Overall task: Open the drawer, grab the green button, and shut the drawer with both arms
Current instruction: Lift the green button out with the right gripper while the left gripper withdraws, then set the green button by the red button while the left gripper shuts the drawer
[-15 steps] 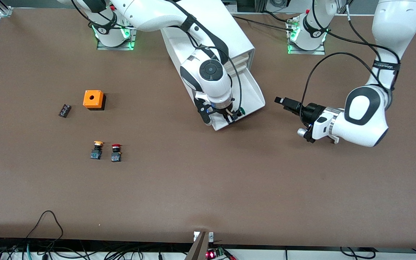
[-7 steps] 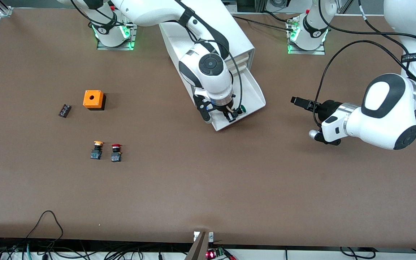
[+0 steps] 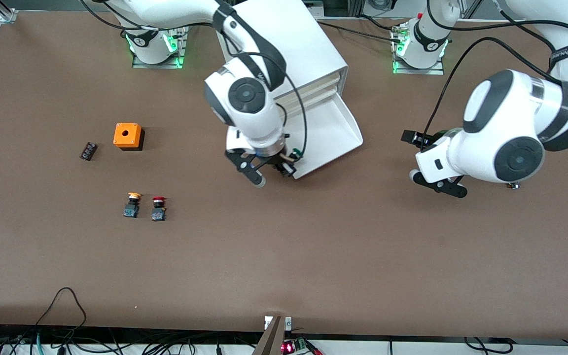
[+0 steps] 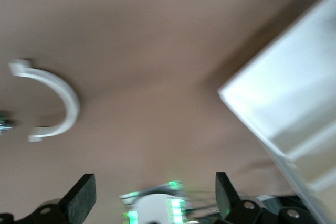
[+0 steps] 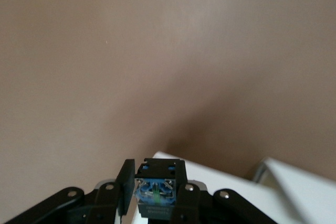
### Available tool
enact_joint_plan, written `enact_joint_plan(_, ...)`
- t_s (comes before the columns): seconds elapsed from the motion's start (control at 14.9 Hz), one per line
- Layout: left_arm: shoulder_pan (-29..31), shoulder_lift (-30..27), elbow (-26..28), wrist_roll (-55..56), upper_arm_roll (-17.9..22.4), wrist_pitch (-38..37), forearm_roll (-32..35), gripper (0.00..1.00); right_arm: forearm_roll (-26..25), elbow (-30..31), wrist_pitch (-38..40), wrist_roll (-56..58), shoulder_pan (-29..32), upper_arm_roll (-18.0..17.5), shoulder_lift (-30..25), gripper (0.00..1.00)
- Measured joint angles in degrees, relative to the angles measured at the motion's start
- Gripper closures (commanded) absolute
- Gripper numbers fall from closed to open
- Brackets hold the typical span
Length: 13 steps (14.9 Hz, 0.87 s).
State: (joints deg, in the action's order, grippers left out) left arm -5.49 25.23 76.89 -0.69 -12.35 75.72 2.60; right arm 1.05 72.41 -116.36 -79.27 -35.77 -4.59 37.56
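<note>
The white cabinet (image 3: pixel 294 44) has its lowest drawer (image 3: pixel 336 125) pulled out, its tray bare. My right gripper (image 3: pixel 272 172) hangs over the table beside the drawer's front corner, shut on the green-capped button (image 3: pixel 295 157). In the right wrist view the button's blue-black body (image 5: pixel 157 188) sits between the fingers (image 5: pixel 125 184), with the drawer's white edge (image 5: pixel 294 192) below. My left gripper (image 3: pixel 412 139) is open and empty over the table, beside the drawer toward the left arm's end. In the left wrist view its fingers (image 4: pixel 81 195) stand wide apart, and the drawer (image 4: pixel 294 103) shows beside it.
An orange box (image 3: pixel 127 135) and a small black part (image 3: pixel 88 151) lie toward the right arm's end. Nearer the front camera stand an orange-capped button (image 3: pixel 131 204) and a red-capped button (image 3: pixel 158 208). A white curved clip (image 4: pixel 58 98) shows in the left wrist view.
My right gripper has lifted the green button out of the drawer and carried it off the front corner, toward the right arm's end. My left arm has drawn back from the drawer and turned its wrist.
</note>
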Motion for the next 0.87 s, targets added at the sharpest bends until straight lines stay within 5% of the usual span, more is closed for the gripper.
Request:
enact_joint_plan(0.2,-1.5,0.2,-3.7,0.2,0.4,1.8,6.7,0.00,0.0,0.3,3.1,15.6,4.9,0.1,-2.0,1.00)
enact_joint_plan(0.54,-0.8,2.8,-4.8,9.9,1.1,6.6,3.5,0.05,0.0,3.3,4.7,40.1,12.7,0.4,-2.9,1.00)
enact_joint_plan(0.87,-1.5,4.7,6.3,26.6,0.6,25.6,-3.1,0.06,0.0,7.0,4.0,58.0,19.8,0.6,-3.3,1.00)
